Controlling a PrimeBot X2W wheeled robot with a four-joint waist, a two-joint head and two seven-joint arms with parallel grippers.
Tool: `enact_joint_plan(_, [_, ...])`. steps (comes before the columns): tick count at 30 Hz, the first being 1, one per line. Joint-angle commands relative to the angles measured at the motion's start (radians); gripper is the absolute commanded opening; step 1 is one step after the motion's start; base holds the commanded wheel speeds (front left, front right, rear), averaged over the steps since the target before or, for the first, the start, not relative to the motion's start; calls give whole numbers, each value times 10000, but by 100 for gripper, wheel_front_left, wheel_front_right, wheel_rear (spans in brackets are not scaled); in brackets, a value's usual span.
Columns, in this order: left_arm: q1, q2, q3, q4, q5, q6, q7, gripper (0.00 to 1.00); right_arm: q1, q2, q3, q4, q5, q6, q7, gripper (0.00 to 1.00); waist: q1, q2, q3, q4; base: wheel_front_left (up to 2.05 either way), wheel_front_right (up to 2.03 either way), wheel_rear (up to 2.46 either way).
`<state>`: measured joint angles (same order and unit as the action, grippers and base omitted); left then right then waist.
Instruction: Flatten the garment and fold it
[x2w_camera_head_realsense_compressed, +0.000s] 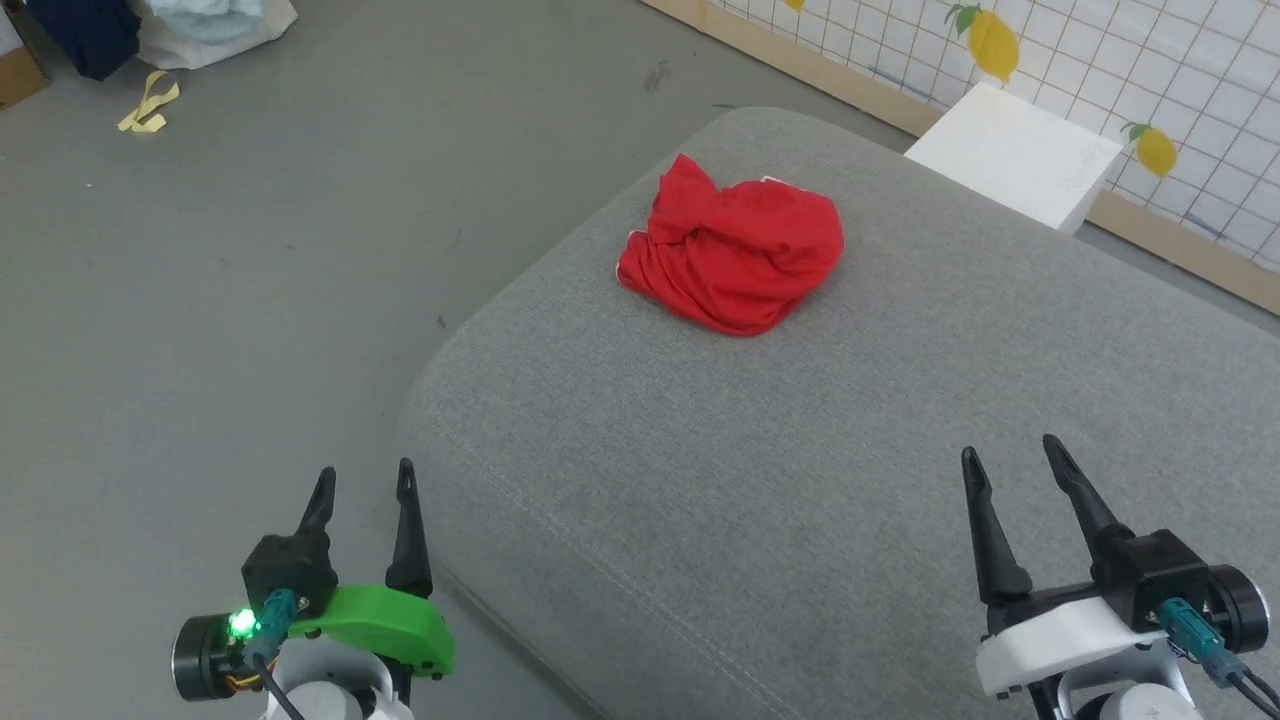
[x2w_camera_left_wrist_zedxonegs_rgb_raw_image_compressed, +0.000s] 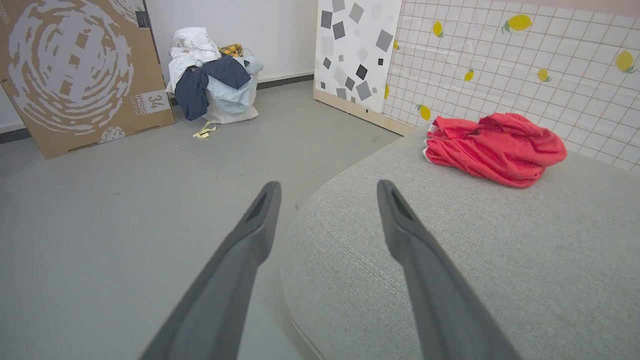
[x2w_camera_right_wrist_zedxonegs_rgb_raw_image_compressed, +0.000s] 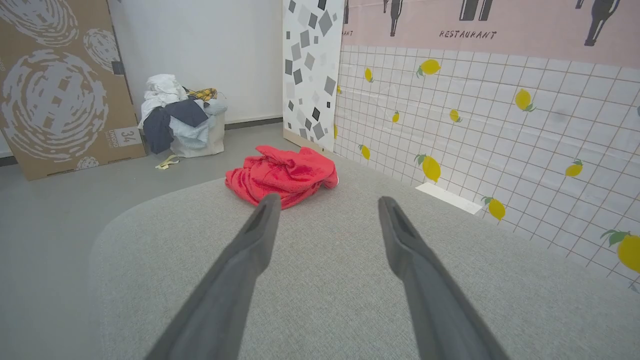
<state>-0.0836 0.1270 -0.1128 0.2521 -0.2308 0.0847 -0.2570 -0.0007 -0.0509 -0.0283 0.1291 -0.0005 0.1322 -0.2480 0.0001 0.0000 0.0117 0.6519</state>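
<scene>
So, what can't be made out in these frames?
1. Red garment: every view, bunched; its own folds hide its shape and any print.
2. Bag of clothes: head view, cut off by the top edge.
3. Cardboard box: left wrist view, label's small print too small to read.

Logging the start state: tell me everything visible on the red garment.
The red soft-fabric garment lies crumpled in a loose heap, not flattened. Thin white trim shows at its edge; no print is visible. It rests on the grey fabric cushion, toward the far side, near the cushion's left edge. Only the cushion touches it: the left gripper and the right gripper, both open, sit well short of it.
</scene>
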Motion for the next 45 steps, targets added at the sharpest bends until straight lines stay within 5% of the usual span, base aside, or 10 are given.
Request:
enact_joint_plan(1, [44, 34, 12, -38, -20, 2, -47, 100, -150, 7, -19, 13, -7, -15, -77, 100, -1, 0, 50, -67, 0, 0, 0])
enact_joint_plan(9, [-396, -44, 174, -128, -582, -522, -42, 100, -353, 7, 67, -107, -13, -15, -81, 100, -1, 0, 553, -616, 0, 0, 0])
enact_joint_plan(18, [-3710, 415, 600, 73, -1493, -1219, 986, 100, -1421, 7, 236, -706, -503, -15, 95, 100, -1, 0, 2845, -2279, 0, 0, 0])
enact_joint_plan(29, [-7431, 2214, 1517, 1253, -3311, -1702, 5120, 100, -2764, 7, 656, -558, -171, -15, -76, 100, -1, 0, 5264, -4912, 0, 0, 0])
enact_joint_plan(33, [-8168, 2478, 2196, 1507, -4473, -1370, 6876, 100, -3081, 7, 802, -437, 8, -15, -122, 100, -1, 0, 5694, -5681, 0, 0, 0])
enact_joint_plan(45, [-7740, 3453, 2639, 1300, -4858, 1724, 11380, 100, -3379, 7, 928, -843, 614, -15, -135, 100, -1, 0, 6396, -6945, 0, 0, 0])
